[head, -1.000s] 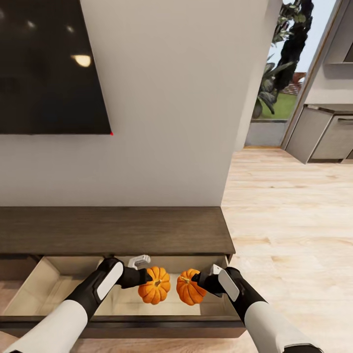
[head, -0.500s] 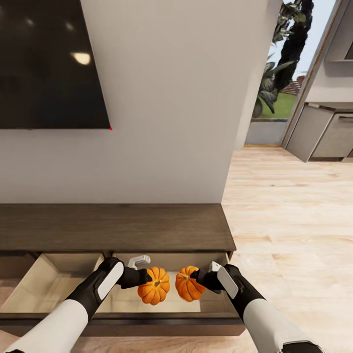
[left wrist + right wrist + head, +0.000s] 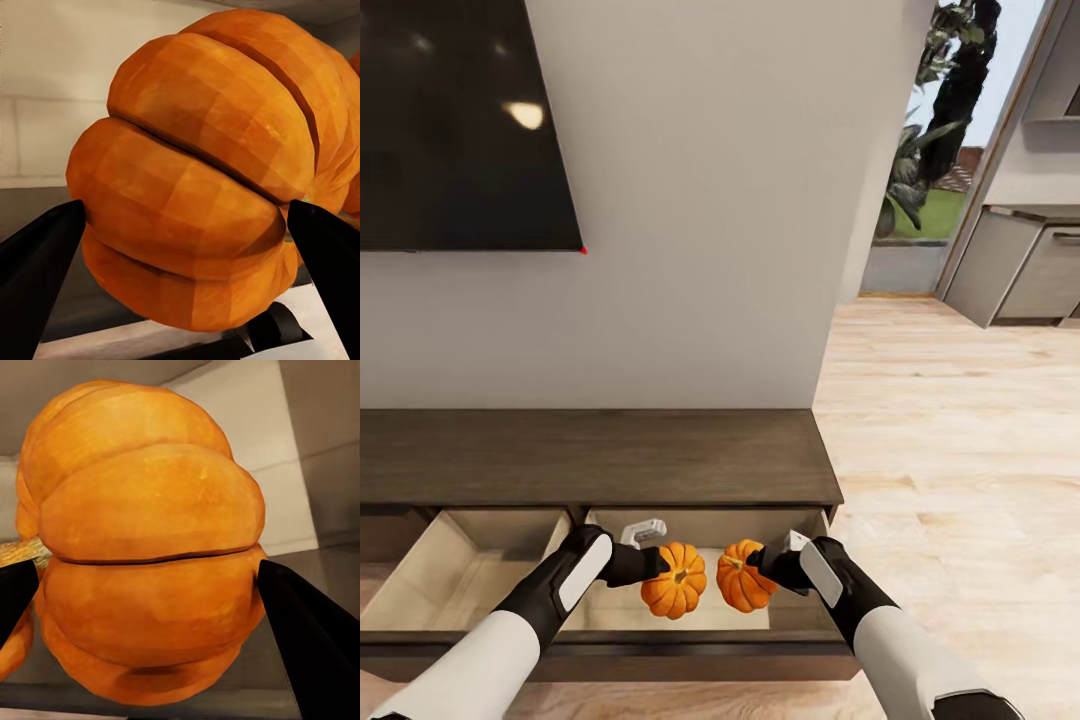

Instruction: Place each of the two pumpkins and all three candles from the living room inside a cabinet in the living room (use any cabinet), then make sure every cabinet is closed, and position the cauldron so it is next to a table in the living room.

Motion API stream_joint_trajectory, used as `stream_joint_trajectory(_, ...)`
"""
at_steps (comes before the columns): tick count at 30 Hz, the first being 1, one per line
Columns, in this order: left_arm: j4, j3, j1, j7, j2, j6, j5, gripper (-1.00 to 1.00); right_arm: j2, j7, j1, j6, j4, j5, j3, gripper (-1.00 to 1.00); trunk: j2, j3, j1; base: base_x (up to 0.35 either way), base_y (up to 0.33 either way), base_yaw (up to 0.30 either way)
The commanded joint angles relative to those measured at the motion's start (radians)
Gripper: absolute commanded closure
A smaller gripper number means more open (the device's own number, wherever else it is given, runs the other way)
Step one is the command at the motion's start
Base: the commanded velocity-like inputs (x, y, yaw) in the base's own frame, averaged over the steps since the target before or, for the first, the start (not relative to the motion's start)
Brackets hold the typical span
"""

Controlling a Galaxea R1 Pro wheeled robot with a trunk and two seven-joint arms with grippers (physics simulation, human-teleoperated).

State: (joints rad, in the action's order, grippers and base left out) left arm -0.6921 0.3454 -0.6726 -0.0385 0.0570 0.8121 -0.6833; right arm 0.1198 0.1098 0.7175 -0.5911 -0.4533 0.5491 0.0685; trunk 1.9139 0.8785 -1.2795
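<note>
Step in hand: stowing the two pumpkins in the cabinet (image 3: 600, 455). Its pull-out drawer (image 3: 610, 655) stands open below both arms, pale wood inside.

Left claw (image 3: 652, 568): clamped on the left pumpkin (image 3: 674, 581). In the left wrist view the dark fingertips (image 3: 37, 262) press against opposite flanks of that pumpkin (image 3: 202, 172).

Right claw (image 3: 762, 568): clamped on the right pumpkin (image 3: 744, 590). In the right wrist view the fingertips (image 3: 307, 645) bracket that pumpkin (image 3: 142, 540) at mid-height, its stem pointing sideways.

Position of the load: each pumpkin sits directly ahead of its claw, between the fingers. The two pumpkins hang just beside each other, with a narrow gap between them, over the open drawer. Whether either one touches the drawer floor cannot be told.

Next move, as a judgement: lower each claw until its pumpkin rests on the drawer floor, then part the fingers and withdraw upward, clear of the drawer front. Releasing one at a time would likely prevent the pumpkins knocking together. The candles, the drawer closing and the cauldron remain to be done.
</note>
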Motion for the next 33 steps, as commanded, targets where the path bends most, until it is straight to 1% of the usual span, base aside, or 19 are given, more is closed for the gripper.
stream_joint_trajectory(1,-0.001,0.004,-0.001,-0.004,0.001,-0.001,-0.005,1.00,-0.001,0.010,0.000,-0.001,-0.001,0.012,0.007,1.00,0.008,0.004,-0.004,0.000,0.000,0.000)
stream_joint_trajectory(4,0.000,0.003,-0.001,0.001,0.000,-0.023,0.034,1.00,-0.001,0.010,0.000,0.000,0.000,0.011,0.008,1.00,0.029,0.013,-0.015,0.000,0.000,0.000)
stream_joint_trajectory(5,0.000,0.003,-0.001,0.002,0.000,-0.026,0.042,1.00,-0.002,0.010,0.000,0.000,0.001,0.011,0.008,1.00,0.036,0.017,-0.019,0.000,0.000,0.000)
stream_joint_trajectory(8,0.000,0.003,-0.001,0.004,0.000,-0.032,0.051,1.00,-0.002,0.010,0.000,0.001,0.001,0.011,0.008,1.00,0.057,0.026,-0.031,0.000,0.000,0.000)
stream_joint_trajectory(16,-0.001,0.003,-0.001,0.005,0.000,-0.037,0.056,1.00,-0.003,0.010,0.000,0.011,0.002,0.010,0.008,1.00,0.113,0.051,-0.061,0.000,0.000,0.000)
stream_joint_trajectory(25,-0.005,0.003,0.001,0.004,0.000,-0.037,0.056,1.00,-0.005,0.010,0.000,0.023,0.003,0.011,0.007,1.00,0.113,0.051,-0.061,0.001,0.000,0.000)
stream_joint_trajectory(33,-0.005,0.003,0.001,0.005,0.000,-0.037,0.056,1.00,-0.004,0.011,0.000,0.024,0.003,0.011,0.007,1.00,0.113,0.051,-0.061,0.088,0.018,0.000)
